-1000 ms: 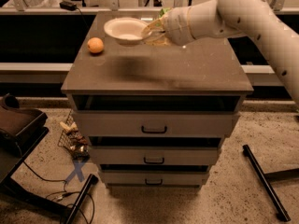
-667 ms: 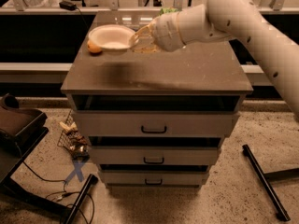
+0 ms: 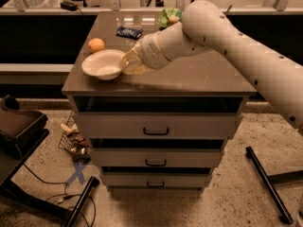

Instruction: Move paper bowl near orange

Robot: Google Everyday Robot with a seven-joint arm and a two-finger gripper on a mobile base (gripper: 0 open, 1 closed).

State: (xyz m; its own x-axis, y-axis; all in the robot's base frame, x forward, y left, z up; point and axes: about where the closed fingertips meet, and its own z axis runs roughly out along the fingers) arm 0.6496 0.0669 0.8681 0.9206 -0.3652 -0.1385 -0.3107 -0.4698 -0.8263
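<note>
1. The hand (image 3: 129, 63) is down low over the front-left part of the surface (image 3: 199, 79). It sits at the end of the pale arm (image 3: 227, 41), which sweeps in from the right.
2. The fingers are pinched onto the right rim of the paper bowl (image 3: 103, 64). That rim is all the hand holds.
3. The paper bowl is at the front-left corner of the surface. It is tipped a little, so its off-white inside faces up and toward the front.
4. I cannot tell whether the bowl's base is resting on the surface or hanging just above it.
5. The orange (image 3: 96, 45) sits just behind the bowl's back rim, close to the left edge of the surface. The two are very close, and I cannot make out whether they touch.
6. Further back, a dark packet (image 3: 129, 31) lies flat near the middle of the surface, well apart from the bowl.
7. A green bag (image 3: 168, 17) sits at the back edge, partly hidden by the arm.
8. Under the surface, the drawer cabinet (image 3: 156, 126) shows three fronts, each with a dark handle.
9. On the floor to the left, there is a blue tape cross (image 3: 77, 174).
</note>
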